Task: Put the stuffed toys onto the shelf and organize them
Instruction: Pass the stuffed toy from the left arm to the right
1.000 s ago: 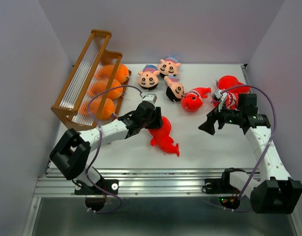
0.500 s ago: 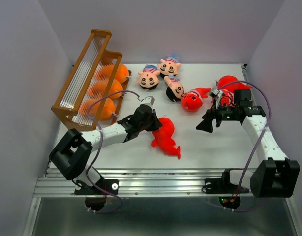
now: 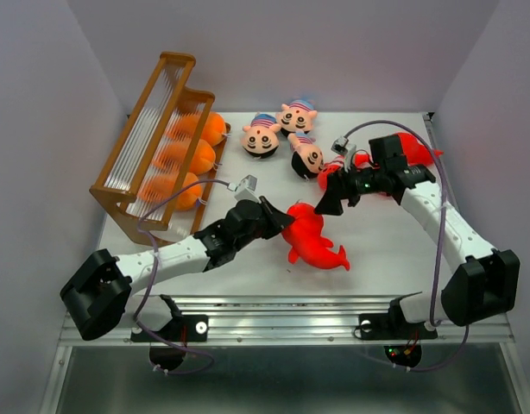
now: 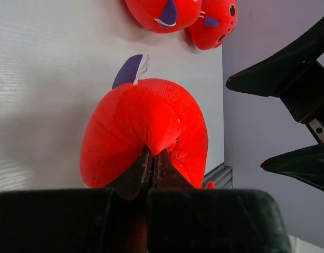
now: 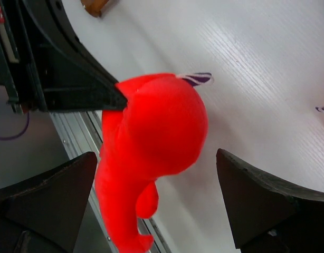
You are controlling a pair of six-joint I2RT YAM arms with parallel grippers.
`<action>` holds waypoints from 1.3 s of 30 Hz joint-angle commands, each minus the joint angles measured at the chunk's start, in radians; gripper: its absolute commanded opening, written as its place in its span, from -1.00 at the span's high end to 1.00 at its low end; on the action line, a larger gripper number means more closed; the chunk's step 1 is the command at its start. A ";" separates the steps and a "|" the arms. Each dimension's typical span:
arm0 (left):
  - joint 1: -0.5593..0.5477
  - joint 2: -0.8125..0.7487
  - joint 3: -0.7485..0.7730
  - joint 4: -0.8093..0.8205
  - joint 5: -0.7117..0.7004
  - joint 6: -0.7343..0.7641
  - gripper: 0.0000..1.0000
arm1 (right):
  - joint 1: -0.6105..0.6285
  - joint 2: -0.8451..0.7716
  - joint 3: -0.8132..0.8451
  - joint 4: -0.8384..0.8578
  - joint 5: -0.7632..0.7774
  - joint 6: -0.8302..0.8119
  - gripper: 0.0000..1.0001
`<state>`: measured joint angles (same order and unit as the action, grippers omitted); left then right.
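Shelf (image 3: pixel 135 147) is set at far-left worktop corner, on left arm's side; red toy (image 3: pixel 310 235) is clamped in left tool (image 3: pixel 280 221) mid-worktop; right tool (image 3: pixel 324 204) is held apart.

A white table (image 3: pixel 394 259) sits enclosed by plain pale lavender-grey walls (image 3: pixel 334 52).

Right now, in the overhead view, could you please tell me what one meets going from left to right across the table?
shelf, left fingers, pinched red toy, red toy at the far right
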<state>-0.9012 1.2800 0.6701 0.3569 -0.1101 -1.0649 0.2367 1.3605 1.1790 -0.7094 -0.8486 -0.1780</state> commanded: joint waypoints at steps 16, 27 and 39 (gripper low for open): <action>-0.064 -0.021 0.105 -0.018 -0.132 -0.038 1.00 | 0.199 0.204 0.123 0.012 0.160 0.051 -0.31; -0.067 -0.103 0.037 0.011 -0.122 0.037 0.46 | 0.199 0.216 0.209 -0.005 0.109 0.063 0.99; -0.128 -0.346 -0.057 -0.058 -0.094 0.384 -0.43 | 0.105 0.290 0.294 -0.030 0.045 0.097 0.99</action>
<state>-0.9787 0.9810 0.6197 0.3080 -0.1886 -0.8520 0.3424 1.6314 1.4296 -0.7303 -0.7631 -0.0978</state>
